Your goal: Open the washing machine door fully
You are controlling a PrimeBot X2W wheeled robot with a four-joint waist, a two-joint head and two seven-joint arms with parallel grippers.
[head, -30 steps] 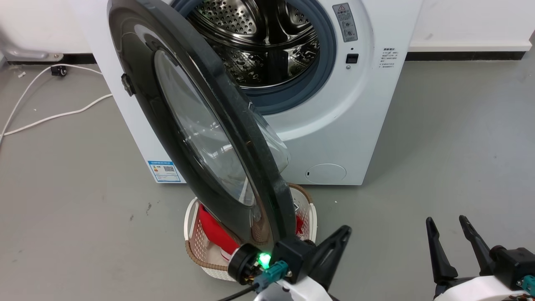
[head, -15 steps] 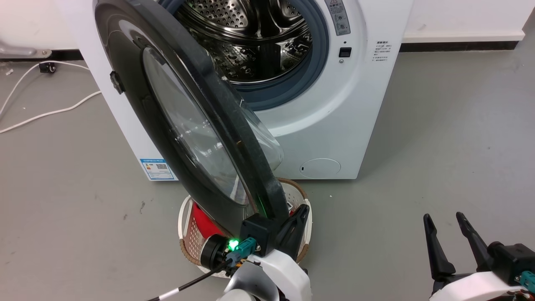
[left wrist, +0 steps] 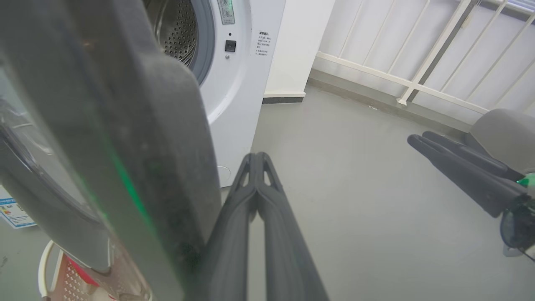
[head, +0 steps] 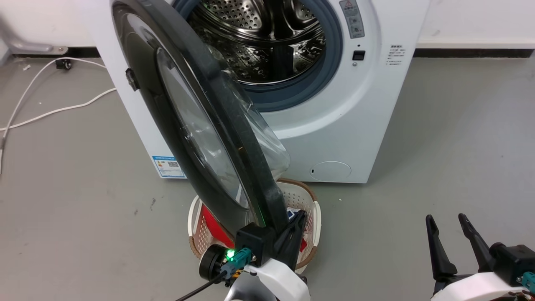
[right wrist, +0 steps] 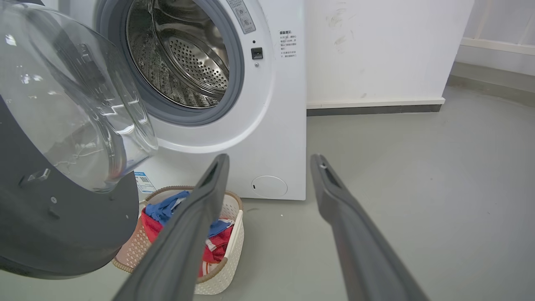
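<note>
Grey floor [head: 439, 146] runs across your whole frame, lightly scuffed, under soft, even light. Upper right of your head view: white wall [head: 472, 21] above a dark skirting strip [head: 472, 53]. Upper left: white cable [head: 62, 109] looping over the floor, near a small black castor [head: 62, 64]. Upper right of your left wrist view: white railing bars [left wrist: 418, 75].

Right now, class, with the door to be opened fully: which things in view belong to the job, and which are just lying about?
Belong to the job:
washing machine door
washing machine
left end effector, shut, beside the door's rim

Just lying about:
laundry basket of clothes
white cable on the floor
right end effector, open, apart from the door
</note>
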